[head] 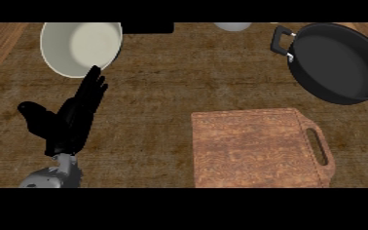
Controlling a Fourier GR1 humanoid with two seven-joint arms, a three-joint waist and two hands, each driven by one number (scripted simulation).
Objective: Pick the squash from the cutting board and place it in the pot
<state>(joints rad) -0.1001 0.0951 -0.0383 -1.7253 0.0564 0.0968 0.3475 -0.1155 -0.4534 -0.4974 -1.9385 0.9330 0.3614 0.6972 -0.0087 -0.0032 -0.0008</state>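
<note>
Wooden cutting board (255, 147) lies at the worktop's (165, 92) near right, handle slot rightward, nothing on it; squash not visible. Black pot (329, 62) at far right corner. White bowl (80, 47) far left. Left hand (72, 119) near left edge, fingers straight, released.

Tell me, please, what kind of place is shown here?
Most likely a kitchen counter: a wooden cutting board, a black pot and a white bowl stand on a brown top. The left hand rests open.
</note>
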